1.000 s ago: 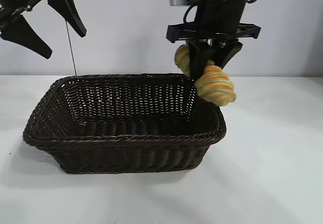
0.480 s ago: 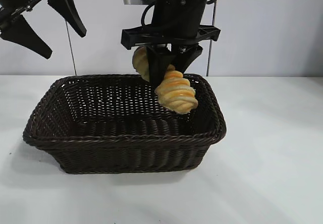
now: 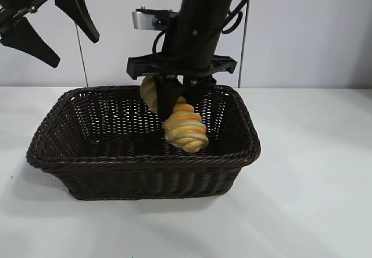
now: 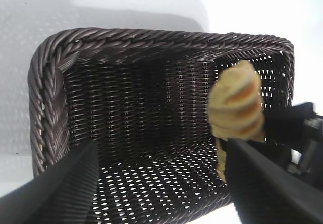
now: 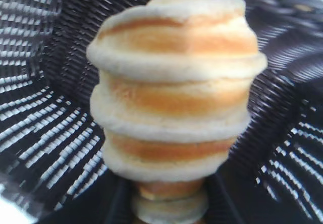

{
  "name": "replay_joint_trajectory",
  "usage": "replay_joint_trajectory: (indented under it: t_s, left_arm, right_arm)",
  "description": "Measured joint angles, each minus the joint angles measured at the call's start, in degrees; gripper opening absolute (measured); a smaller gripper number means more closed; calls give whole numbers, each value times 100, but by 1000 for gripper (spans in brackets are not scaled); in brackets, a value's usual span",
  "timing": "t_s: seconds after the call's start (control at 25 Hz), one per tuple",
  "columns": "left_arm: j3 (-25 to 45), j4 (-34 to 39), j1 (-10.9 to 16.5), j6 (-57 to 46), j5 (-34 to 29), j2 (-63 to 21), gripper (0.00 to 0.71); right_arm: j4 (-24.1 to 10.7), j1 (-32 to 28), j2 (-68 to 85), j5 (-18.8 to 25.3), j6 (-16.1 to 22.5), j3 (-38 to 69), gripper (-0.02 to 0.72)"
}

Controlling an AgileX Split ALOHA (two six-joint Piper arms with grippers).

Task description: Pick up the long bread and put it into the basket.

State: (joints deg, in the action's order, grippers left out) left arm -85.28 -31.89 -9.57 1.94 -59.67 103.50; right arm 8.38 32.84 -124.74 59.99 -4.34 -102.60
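Wicker walls surround the long bread now: the right gripper pinches the loaf around its middle, jaws clamped on it, and hangs it tilted inside the basket, its lower end near the front wall and clear of the floor as far as the exterior view shows. The upper end pokes out behind the jaws, about level with the rim. In the right wrist view the loaf fills the frame, with weave all around it.

The left gripper hangs parked high above the basket's left corner, jaws spread and empty; its own view looks down into the basket, with the loaf at the far side.

Risks, as I judge them: a release from this height lets the tilted loaf land on its end and roll, perhaps coming to rest against the front wall. If the arm sinks further at this slant, the lower tip may jam into the weave, or the jaws' crossbar may catch the rim.

Compared with a second ago, the right arm has carried the bread from above the basket's right rim leftward to the middle and lowered it below the rim. The left arm has not moved, nor has the basket on the white counter.
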Motion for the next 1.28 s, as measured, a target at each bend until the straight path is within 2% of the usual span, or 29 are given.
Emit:
replay_joint_trajectory:
  t_s: [0.24, 0.36, 0.6, 0.88, 1.28]
  left_arm:
    - [0, 0, 0, 6, -13, 0, 514]
    - [0, 0, 0, 42, -13, 0, 514]
    - [0, 0, 0, 54, -13, 0, 514]
    - [0, 0, 0, 54, -13, 0, 514]
    - [0, 0, 0, 54, -13, 0, 514]
  right_arm:
    - [0, 0, -5, 5, -27, 0, 521]
    - [-52, 0, -5, 50, -41, -19, 566]
    - [-65, -51, -6, 382, -41, -363, 578]
    - [3, -523, -6, 930, -113, -1170, 579]
    - [204, -1413, 236, 1083, -222, -1600, 579]
